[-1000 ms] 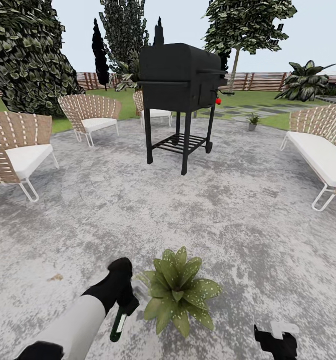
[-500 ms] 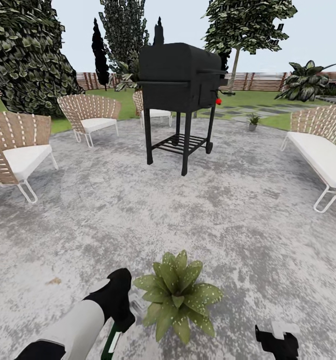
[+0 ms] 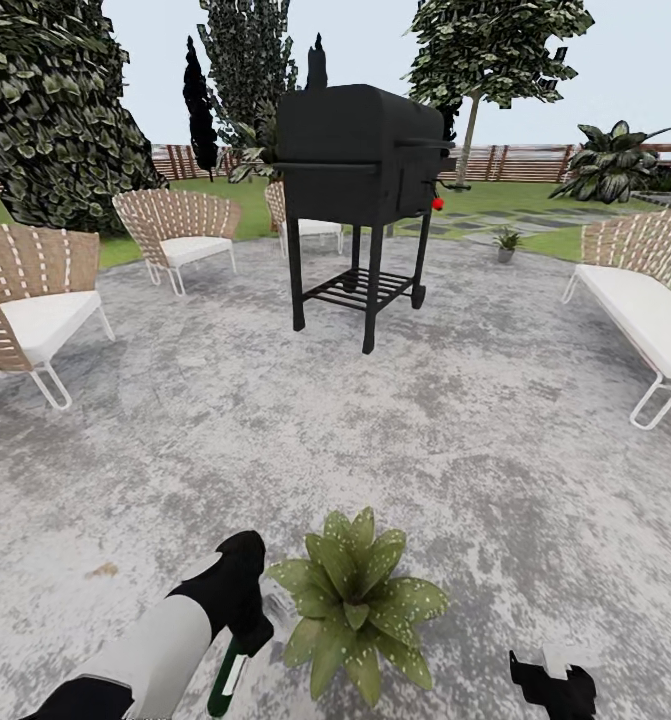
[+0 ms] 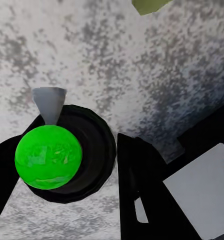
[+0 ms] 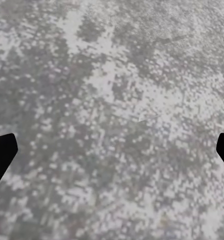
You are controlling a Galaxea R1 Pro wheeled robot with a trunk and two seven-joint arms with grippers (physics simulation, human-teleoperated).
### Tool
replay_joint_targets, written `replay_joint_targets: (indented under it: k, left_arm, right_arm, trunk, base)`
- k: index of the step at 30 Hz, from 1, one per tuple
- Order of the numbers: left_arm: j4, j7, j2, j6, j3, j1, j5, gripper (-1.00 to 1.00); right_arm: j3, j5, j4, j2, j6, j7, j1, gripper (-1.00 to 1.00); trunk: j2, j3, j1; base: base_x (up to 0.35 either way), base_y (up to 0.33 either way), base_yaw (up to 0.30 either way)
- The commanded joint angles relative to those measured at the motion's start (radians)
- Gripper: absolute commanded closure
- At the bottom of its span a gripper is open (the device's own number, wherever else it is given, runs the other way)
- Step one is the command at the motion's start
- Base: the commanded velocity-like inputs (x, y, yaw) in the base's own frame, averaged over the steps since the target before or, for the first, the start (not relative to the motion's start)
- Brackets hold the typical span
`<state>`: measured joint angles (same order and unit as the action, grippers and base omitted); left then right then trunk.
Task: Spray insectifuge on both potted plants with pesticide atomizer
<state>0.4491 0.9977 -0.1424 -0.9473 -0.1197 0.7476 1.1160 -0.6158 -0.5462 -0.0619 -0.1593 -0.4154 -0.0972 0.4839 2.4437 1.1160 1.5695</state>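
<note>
A potted plant (image 3: 360,600), a low rosette of speckled green leaves, stands on the stone patio (image 3: 455,440) of the garden just in front of me. My left gripper (image 3: 243,628) is shut on the pesticide atomizer (image 3: 226,679), a dark green bottle with a white label, close beside the plant's left leaves. The left wrist view looks down on the atomizer's bright green top (image 4: 48,156) and grey nozzle (image 4: 49,104), with the left gripper (image 4: 67,182) closed around its dark body. My right gripper (image 3: 552,678) hangs low at the right; in its wrist view the right gripper (image 5: 112,155) is open over bare stone. A second small potted plant (image 3: 505,243) sits far off at the patio's edge.
A black grill (image 3: 360,190) stands mid-patio ahead. Wicker chairs (image 3: 30,305) (image 3: 180,235) line the left and a wicker bench (image 3: 645,305) the right. Lawn, a brown slatted fence (image 3: 515,162) and dark trees (image 3: 60,110) lie beyond.
My left gripper has drawn slightly back toward me with the atomizer, staying beside the plant. The whole view has drifted a little, so the camera moved. The right gripper has not shifted.
</note>
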Motion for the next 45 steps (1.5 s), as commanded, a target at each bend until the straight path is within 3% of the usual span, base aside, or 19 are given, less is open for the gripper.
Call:
replay_joint_targets:
  k: [1,5,8,9,17,25,27,29,33,37,40,41,43,45]
  left_arm:
    - [0.016,0.011,0.000,-0.004,-0.002,0.001,0.009,1.00]
    - [0.053,0.014,0.018,-0.001,-0.005,-0.007,0.011,1.00]
    - [0.050,0.015,0.080,0.002,-0.005,-0.011,0.009,1.00]
    - [0.044,0.014,0.088,0.003,-0.004,-0.016,0.008,1.00]
    - [0.040,0.008,0.053,0.002,-0.005,-0.105,0.001,1.00]
    - [0.075,0.026,0.032,0.000,-0.004,-0.097,-0.028,1.00]
    - [0.125,0.039,0.036,-0.001,-0.005,-0.091,-0.030,1.00]
    - [0.177,0.095,0.049,0.008,-0.008,-0.086,-0.022,1.00]
    - [0.162,0.099,0.089,0.071,-0.010,-0.114,-0.014,1.00]
    - [0.155,0.099,0.105,0.084,-0.009,-0.155,-0.017,1.00]
    - [0.158,0.096,0.091,0.084,-0.006,-0.159,-0.020,1.00]
    - [0.161,0.095,0.078,0.084,-0.007,-0.160,-0.019,1.00]
    - [0.172,0.095,0.017,0.083,-0.008,-0.151,-0.018,1.00]
    - [0.175,0.099,0.001,0.080,-0.008,-0.138,-0.018,1.00]
  right_arm:
    - [-0.005,-0.011,0.002,0.000,-0.003,-0.006,0.001,-1.00]
    - [-0.005,-0.011,0.002,0.001,-0.003,-0.006,0.001,-1.00]
    - [-0.004,-0.011,0.002,0.001,-0.003,-0.006,0.001,-1.00]
    - [-0.005,-0.011,0.002,0.001,-0.003,-0.006,0.001,-1.00]
    - [-0.004,-0.011,0.002,0.001,-0.003,-0.006,0.001,-1.00]
    - [-0.005,-0.011,0.004,0.003,-0.003,-0.006,0.001,-1.00]
    - [-0.005,-0.011,0.004,0.003,-0.003,-0.006,0.001,-1.00]
    - [-0.005,-0.011,0.003,0.002,-0.003,-0.006,0.001,-1.00]
    - [-0.005,-0.011,0.002,0.001,-0.003,-0.006,0.001,-1.00]
    - [-0.005,-0.011,0.002,0.001,-0.003,-0.006,0.001,-1.00]
    - [-0.005,-0.011,0.002,0.001,-0.003,-0.007,0.002,-1.00]
    - [-0.005,-0.011,0.002,0.001,-0.003,-0.006,0.001,-1.00]
    - [-0.005,-0.011,0.002,0.001,-0.003,-0.006,0.001,-1.00]
    - [-0.005,-0.011,0.002,0.001,-0.003,-0.006,0.001,-1.00]
  trunk:
    - [0.000,0.001,0.000]
    - [0.000,0.001,0.000]
    - [0.000,0.001,0.000]
    - [0.000,0.001,0.000]
    - [0.000,0.001,0.000]
    - [0.000,0.001,0.000]
    - [0.000,0.001,0.000]
    - [0.000,0.001,0.000]
    - [0.000,0.001,0.000]
    - [0.000,0.001,0.000]
    - [0.000,0.001,0.000]
    - [0.000,0.001,0.000]
    - [0.000,0.001,0.000]
    - [0.000,0.001,0.000]
  base:
    - [0.004,0.000,0.000]
    - [0.001,0.000,0.000]
    - [0.000,0.000,0.000]
    - [0.000,0.000,0.000]
    - [0.000,0.000,0.000]
    - [0.000,0.000,0.000]
    - [0.000,0.000,0.000]
    - [0.000,0.000,0.000]
    - [0.000,0.000,0.000]
    - [0.000,0.000,0.000]
    - [0.000,0.000,0.000]
    - [0.000,0.000,0.000]
    - [0.000,0.000,0.000]
    - [0.000,0.000,0.000]
